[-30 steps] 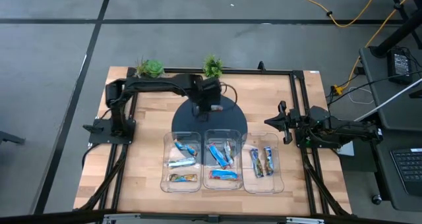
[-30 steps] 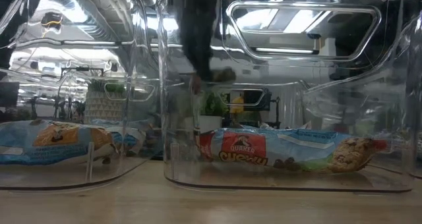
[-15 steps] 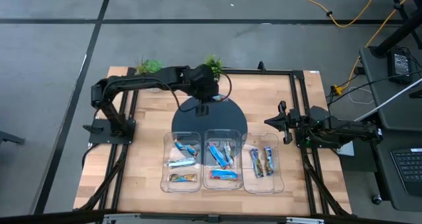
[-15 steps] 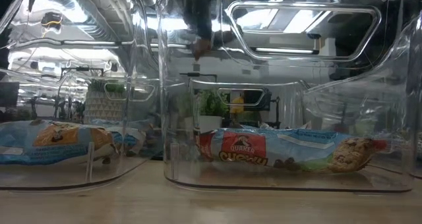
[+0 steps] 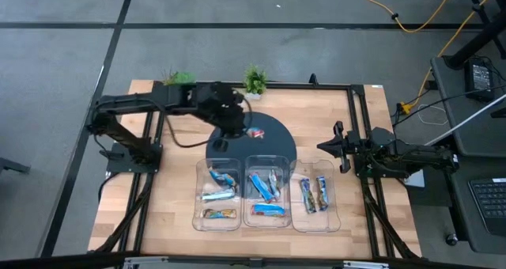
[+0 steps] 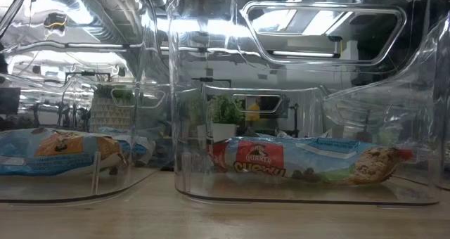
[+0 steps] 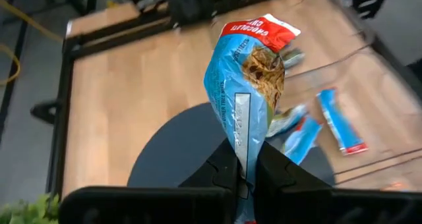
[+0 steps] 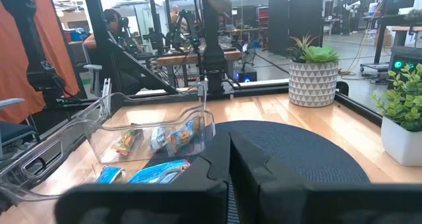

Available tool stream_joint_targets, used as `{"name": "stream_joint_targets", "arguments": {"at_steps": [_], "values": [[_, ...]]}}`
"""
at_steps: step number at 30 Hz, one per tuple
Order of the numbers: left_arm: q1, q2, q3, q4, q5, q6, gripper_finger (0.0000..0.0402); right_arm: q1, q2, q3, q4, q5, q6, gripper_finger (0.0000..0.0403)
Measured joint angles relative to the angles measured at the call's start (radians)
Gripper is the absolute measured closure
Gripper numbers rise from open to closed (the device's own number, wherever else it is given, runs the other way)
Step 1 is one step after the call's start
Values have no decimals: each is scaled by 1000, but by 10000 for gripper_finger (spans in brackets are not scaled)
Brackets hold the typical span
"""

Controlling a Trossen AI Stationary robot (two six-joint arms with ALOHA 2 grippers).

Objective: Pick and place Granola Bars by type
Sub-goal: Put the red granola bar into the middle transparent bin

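Item: granola bar in hand [image 7: 245, 79]. Blue wrapper, red band at the far end. In the left wrist view its long axis runs from the fingertips at bottom centre up to the frame's upper middle, red end farthest from the fingers. The left gripper [image 7: 245, 174] has its fingers pressed together on the near end seam of the wrapper. In the high view this gripper [image 5: 237, 126] sits at upper centre of the frame, over the upper left part of the dark round mat [image 5: 273, 142], with the bar [image 5: 254, 131] showing as a small bright patch just to its right.

Item: three clear trays, in a row below the mat in the high view.
- Left tray [image 5: 199, 191]: three bars, lying roughly crosswise.
- Middle tray [image 5: 247, 186]: several blue bars, overlapping at mixed angles.
- Right tray [image 5: 336, 196]: two bars, side by side, long axes up-down in the frame.

Relation for the coming move: all trays lie toward the frame's bottom from the held bar; the left and middle ones are nearest. Which tray matches this wrapper cannot be told for certain; judged by colour, the middle one is likely.

Item: right gripper [image 5: 332, 146]. Parked at right centre of the high view, fingers together, holding nothing, well apart from the held bar.
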Motion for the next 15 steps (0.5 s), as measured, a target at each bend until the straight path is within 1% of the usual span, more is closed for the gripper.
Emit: {"name": "stream_joint_targets", "arguments": {"at_steps": [6, 11, 15], "values": [[-102, -40, 0, 10, -1, -25, 391, 0, 0, 0, 0, 0, 0, 395], [-197, -41, 0, 74, -4, -153, 389, 0, 0, 0, 0, 0, 0, 395], [-269, -26, -1, 192, -48, -246, 392, 0, 0, 0, 0, 0, 0, 395]]}}
